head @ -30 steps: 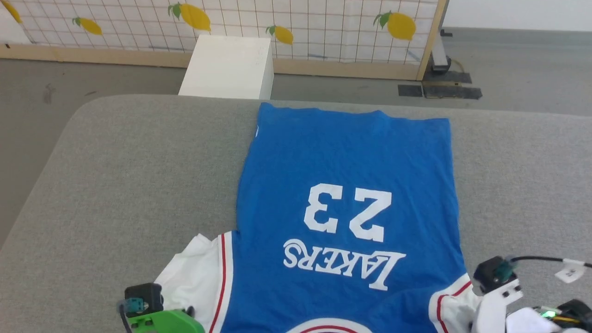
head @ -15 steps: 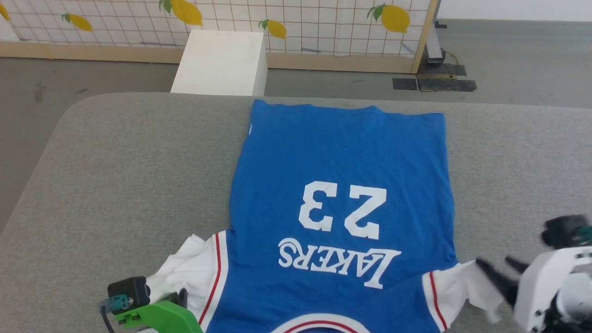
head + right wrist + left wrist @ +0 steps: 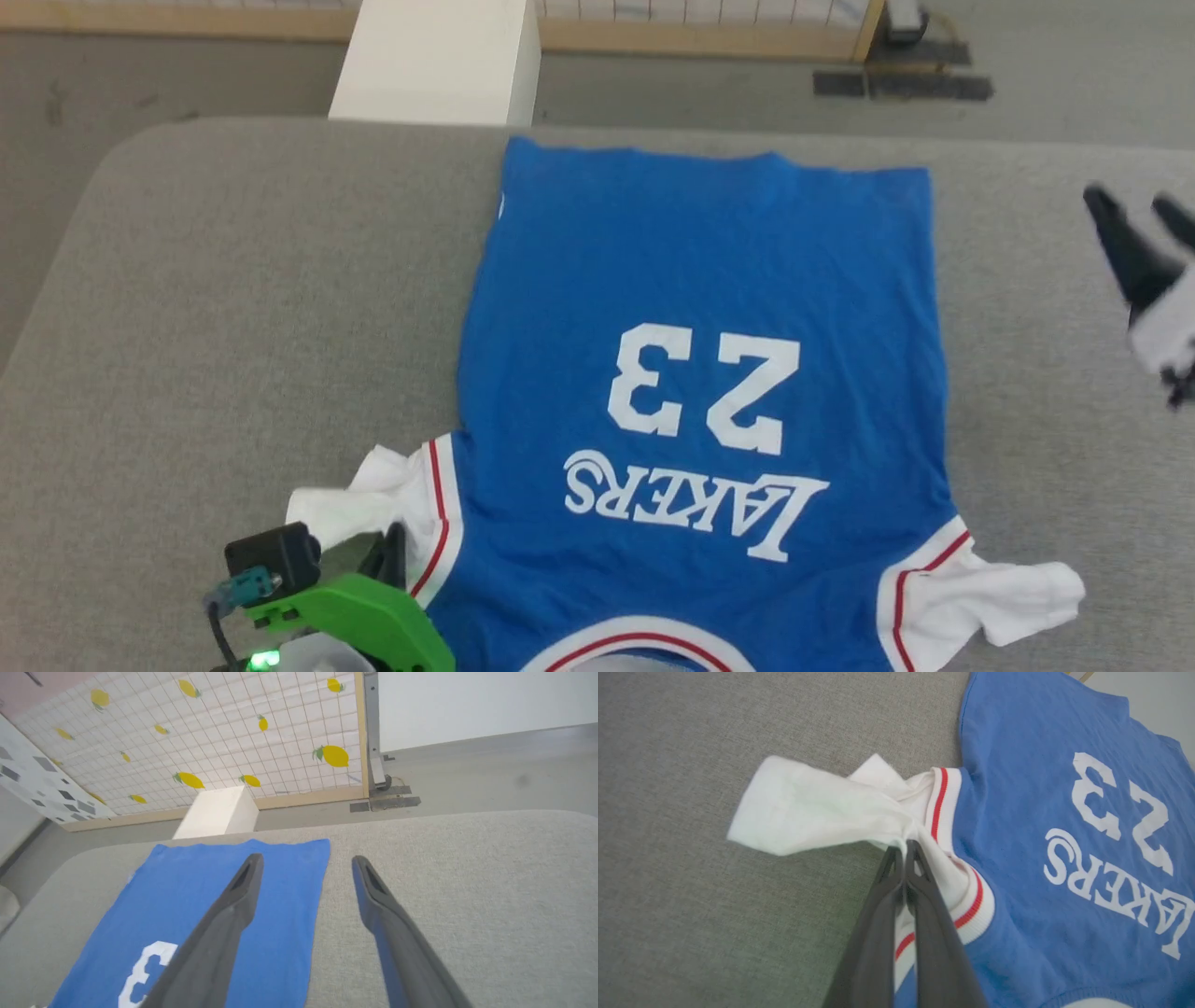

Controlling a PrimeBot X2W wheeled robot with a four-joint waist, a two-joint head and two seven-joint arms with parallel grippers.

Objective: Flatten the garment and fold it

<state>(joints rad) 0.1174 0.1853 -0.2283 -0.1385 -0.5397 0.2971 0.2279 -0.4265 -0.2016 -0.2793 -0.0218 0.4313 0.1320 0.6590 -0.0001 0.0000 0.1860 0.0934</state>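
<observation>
garment [image 3: 700, 280] is bunching at the tips of our left gripper [image 3: 906, 847], which is pinching its white sleeve [image 3: 808, 807], so we are risking dragging it askew, our right gripper [image 3: 307, 858] hanging wide, empty.

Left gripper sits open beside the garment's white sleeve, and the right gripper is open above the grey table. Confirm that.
Not quite. The left gripper is not open beside the white sleeve of the garment: it is shut on it, as the left wrist view shows. The right gripper is indeed open above the grey table.
</observation>
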